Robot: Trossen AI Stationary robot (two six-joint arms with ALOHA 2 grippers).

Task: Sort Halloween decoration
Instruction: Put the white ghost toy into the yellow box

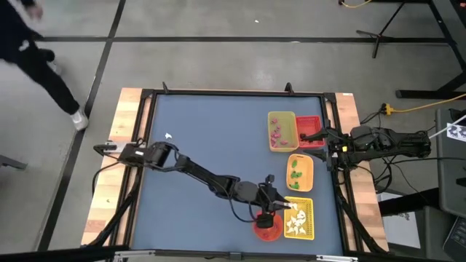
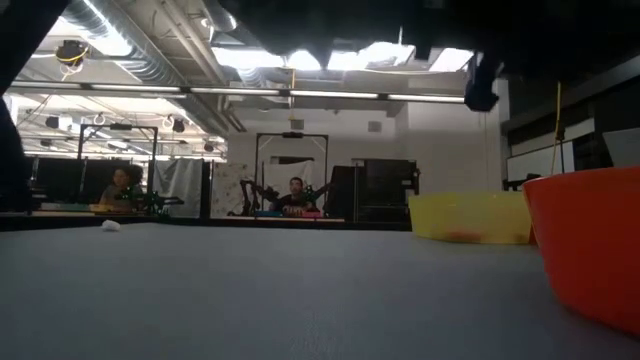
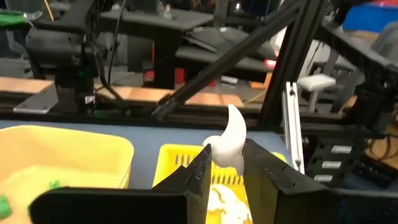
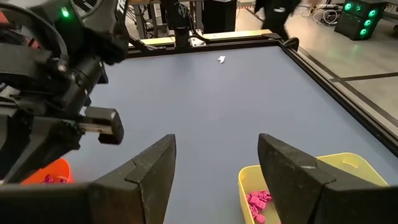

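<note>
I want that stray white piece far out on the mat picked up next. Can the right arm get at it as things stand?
Probably yes. The right claw is open and empty, and bare mat lies between it and the stray white piece. The left claw, off to one side, is shut on a white ghost.

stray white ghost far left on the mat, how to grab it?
Judging from the high view, take the ghost across its body, coming straight down: it lies alone on the mat. Its shape is too small to read. Left pincer already holds another ghost.
</note>
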